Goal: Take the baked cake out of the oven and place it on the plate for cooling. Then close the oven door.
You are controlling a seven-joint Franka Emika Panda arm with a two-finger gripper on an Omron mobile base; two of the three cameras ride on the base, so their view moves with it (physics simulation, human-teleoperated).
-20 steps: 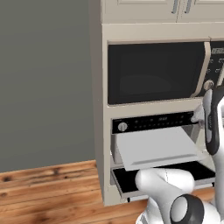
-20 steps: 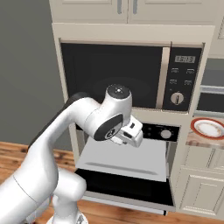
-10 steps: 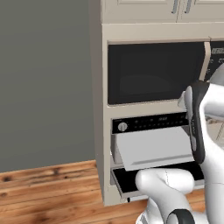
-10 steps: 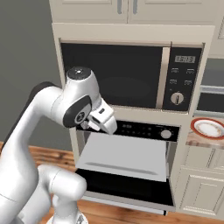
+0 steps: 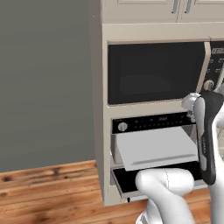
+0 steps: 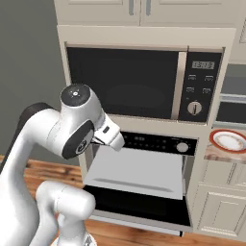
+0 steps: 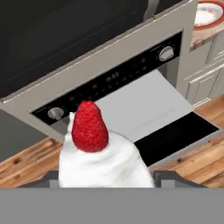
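The baked cake [image 7: 103, 159], a white slice topped with a red berry, sits between my two dark fingertips [image 7: 165, 177] in the hand view, so my gripper [image 7: 107, 179] is shut on it. In the right base view the gripper [image 6: 109, 135] hangs in front of the oven's black control strip [image 6: 153, 142], up and left of the pulled-out grey tray [image 6: 137, 170]. The oven door [image 6: 144, 204] is dropped open below the tray. The red-rimmed plate [image 6: 228, 141] rests on the counter to the oven's right, and it also shows at the upper right of the hand view [image 7: 209, 13].
A large black microwave [image 6: 125, 81] is built in above the oven, with cream cabinets [image 6: 139, 7] over it. Cream drawers [image 6: 218, 206] stand under the plate's counter. Wooden floor [image 5: 48, 192] lies in front, and a grey wall [image 5: 43, 78] rises to the left.
The arm has swung and the hand has moved left across the oven front, away from the control strip's right end. The cake stays in the grip; tray and door are unmoved.
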